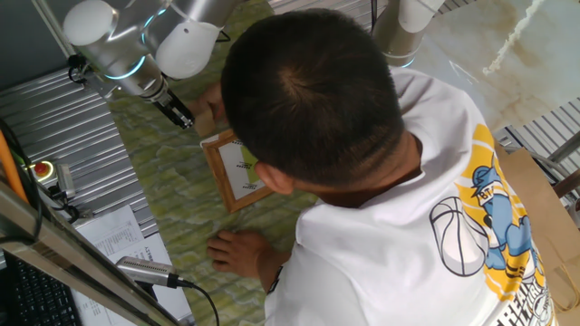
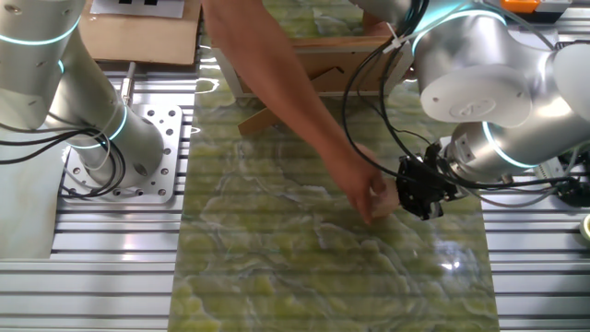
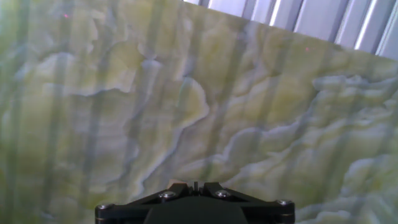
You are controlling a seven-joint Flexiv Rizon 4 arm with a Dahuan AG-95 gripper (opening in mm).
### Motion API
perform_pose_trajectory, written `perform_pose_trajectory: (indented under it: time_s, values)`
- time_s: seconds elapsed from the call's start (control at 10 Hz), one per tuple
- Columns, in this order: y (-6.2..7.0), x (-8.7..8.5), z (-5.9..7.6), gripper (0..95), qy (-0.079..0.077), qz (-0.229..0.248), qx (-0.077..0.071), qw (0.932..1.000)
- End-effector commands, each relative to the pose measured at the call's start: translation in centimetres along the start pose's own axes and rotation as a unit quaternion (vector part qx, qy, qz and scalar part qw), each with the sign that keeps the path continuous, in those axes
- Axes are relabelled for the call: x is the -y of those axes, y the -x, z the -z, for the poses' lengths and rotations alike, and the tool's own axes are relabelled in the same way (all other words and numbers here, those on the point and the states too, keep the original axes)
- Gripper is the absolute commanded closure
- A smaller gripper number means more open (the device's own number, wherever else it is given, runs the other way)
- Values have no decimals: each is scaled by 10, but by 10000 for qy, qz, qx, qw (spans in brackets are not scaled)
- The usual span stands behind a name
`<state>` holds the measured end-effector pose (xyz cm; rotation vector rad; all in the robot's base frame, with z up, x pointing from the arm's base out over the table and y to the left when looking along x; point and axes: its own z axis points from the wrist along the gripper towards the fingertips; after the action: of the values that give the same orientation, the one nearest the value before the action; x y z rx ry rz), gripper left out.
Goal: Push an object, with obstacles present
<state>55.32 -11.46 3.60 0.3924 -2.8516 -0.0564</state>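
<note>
My gripper hangs low over the green marbled mat, and its jaws look shut and empty; it also shows in both fixed views and at the bottom of the hand view. A person's hand reaches in just beside my fingertips and holds the small pale tan block, mostly covering it. The wooden picture frame stands propped up on the mat, partly hidden by the person's head. The orange-yellow teardrop piece is out of view.
The person's head and body block much of one fixed view, and their other hand rests on the mat. A second robot arm's base stands to the side. Papers and a tool lie off the mat.
</note>
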Motion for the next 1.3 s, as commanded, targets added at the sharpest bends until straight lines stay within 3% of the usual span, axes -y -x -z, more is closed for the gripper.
perform_pose_trajectory:
  time_s: [0.1, 0.7, 0.9, 1.2, 1.3]
  values:
    - [-3, 0, -1, 950, 4, -3, -12, 10000]
    - [-16, -3, -1, 950, -8, -17, -34, 10000]
    - [-15, -3, 0, 950, -51, -44, -18, 10000]
    - [3, -6, 14, 950, -133, -121, 160, 9997]
    - [14, -8, 23, 950, -203, -166, 418, 9988]
